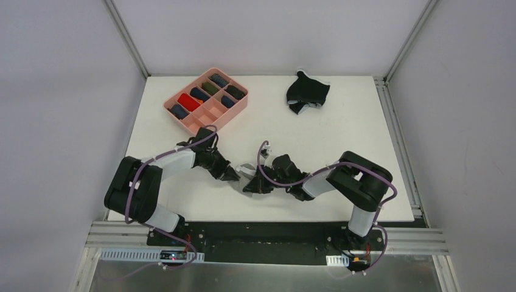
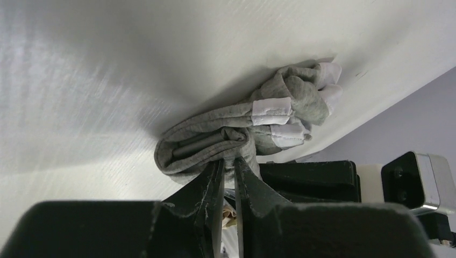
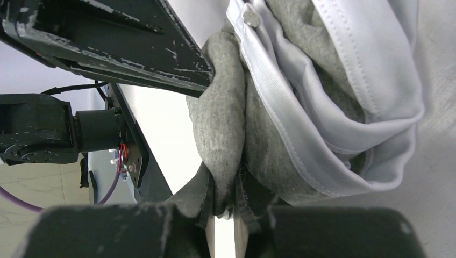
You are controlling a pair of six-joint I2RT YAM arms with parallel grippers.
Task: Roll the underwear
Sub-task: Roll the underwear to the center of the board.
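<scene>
Grey underwear [image 1: 246, 171], bunched on the surface [image 1: 341, 140] on the arms' side of the pink tray [image 1: 207, 100]; black underwear [image 1: 307, 92] lies to the tray's right. Only the wrist views resolve the grip: left jaws and right jaws each clamped on grey folds beside white trim [image 3: 344, 80].

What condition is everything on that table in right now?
grey underwear, bunched into a loose roll, pinched by both grippers.
black underwear, crumpled, untouched at the far side.
pink tray, partly filled; some compartments empty.
left gripper, shut on grey underwear.
right gripper, shut on grey underwear.
</scene>
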